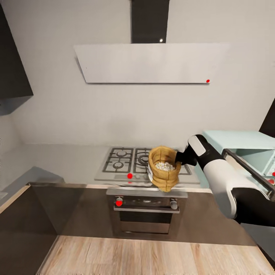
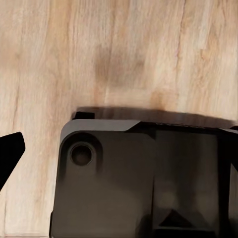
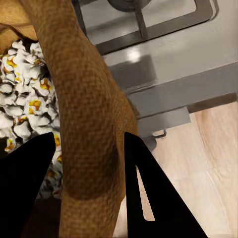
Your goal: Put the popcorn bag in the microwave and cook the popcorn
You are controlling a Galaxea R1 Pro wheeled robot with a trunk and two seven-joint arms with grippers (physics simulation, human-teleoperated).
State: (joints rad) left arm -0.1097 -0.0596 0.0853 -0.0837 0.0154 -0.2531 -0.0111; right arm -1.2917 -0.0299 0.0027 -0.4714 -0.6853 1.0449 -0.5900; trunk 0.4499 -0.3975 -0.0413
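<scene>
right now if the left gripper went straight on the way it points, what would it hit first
Likely the robot's own dark base, right ahead of the left gripper, with the wooden floor beyond it. Depth is hard to judge.

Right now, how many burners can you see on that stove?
3 on the gas hob: two at its left, one beside the popcorn bag, which may hide others.

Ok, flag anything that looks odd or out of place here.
The popcorn bag hangs in the air over the front of the stove, pinched by its rim in the right gripper. The microwave door stands open. Nothing has spilled.
</scene>
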